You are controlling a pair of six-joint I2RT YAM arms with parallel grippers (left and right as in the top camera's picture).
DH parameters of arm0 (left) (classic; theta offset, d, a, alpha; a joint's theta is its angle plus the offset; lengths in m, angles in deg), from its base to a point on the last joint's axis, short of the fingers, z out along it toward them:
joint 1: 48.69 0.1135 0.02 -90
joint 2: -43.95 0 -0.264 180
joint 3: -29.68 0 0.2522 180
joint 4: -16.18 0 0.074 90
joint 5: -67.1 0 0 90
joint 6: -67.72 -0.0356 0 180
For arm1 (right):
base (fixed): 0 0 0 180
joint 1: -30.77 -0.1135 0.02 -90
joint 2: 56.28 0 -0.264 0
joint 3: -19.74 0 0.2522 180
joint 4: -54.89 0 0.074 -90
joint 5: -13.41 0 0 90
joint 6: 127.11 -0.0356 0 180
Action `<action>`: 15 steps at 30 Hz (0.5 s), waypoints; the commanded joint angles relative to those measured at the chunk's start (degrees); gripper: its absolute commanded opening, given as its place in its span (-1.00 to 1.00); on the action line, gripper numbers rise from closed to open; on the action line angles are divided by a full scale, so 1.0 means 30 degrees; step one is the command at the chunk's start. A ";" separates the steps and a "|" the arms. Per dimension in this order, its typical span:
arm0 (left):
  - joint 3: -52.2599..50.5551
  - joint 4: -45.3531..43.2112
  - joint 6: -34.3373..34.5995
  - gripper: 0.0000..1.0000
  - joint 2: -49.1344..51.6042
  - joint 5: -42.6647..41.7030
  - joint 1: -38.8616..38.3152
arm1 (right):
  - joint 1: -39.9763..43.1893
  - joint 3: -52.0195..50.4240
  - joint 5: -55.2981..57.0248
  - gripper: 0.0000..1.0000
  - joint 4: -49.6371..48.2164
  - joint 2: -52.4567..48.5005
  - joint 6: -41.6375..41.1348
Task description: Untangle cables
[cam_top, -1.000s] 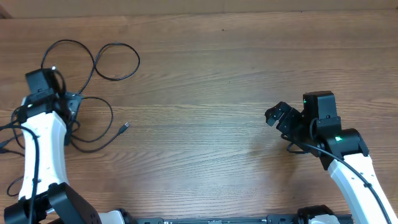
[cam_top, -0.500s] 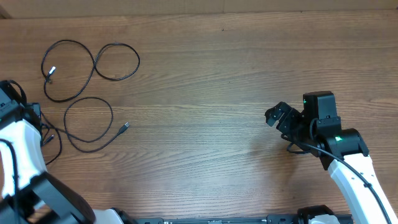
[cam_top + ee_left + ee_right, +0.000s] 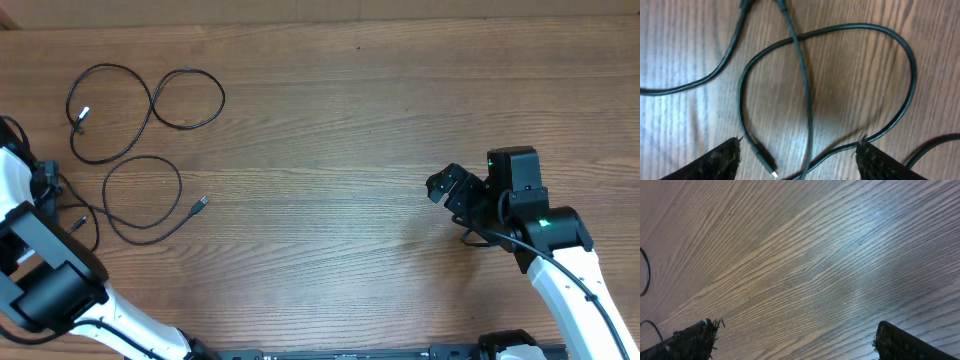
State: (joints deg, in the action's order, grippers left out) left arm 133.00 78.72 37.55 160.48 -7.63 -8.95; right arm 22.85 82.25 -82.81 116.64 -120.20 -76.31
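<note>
in the left wrist view the cables leave the frame at 12, 9 and 4 o'clock and the left gripper shows only finger corners at 7 and 5, while overhead the left arm at 9 o'clock hides part of one cable.

White arms, black joints, green lights

This is looking like a robotics lab bench, where a white-and-black left arm and right arm are reaching in from the near edge over a plain wood-grain table and thin black cables are lying far left.
</note>
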 commanded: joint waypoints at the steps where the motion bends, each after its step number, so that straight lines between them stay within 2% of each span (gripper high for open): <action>1: 0.0707 0.0233 0.0095 0.44 0.1035 0.0546 0.0036 | -0.0051 0.0379 -0.0109 1.00 -0.0087 0.0051 0.0095; 10: 0.0699 -0.1027 0.0138 0.43 0.2637 0.0772 0.0364 | -0.0051 0.0379 -0.0102 1.00 -0.0087 0.0051 0.0095; 15: 0.0699 -0.1282 0.0146 0.28 0.3002 0.0772 0.0401 | -0.0051 0.0379 -0.0102 1.00 -0.0087 0.0051 0.0095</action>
State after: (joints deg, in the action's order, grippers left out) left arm 134.14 75.04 37.59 167.99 -6.76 -8.18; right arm 22.85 82.25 -82.81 116.66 -120.20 -76.31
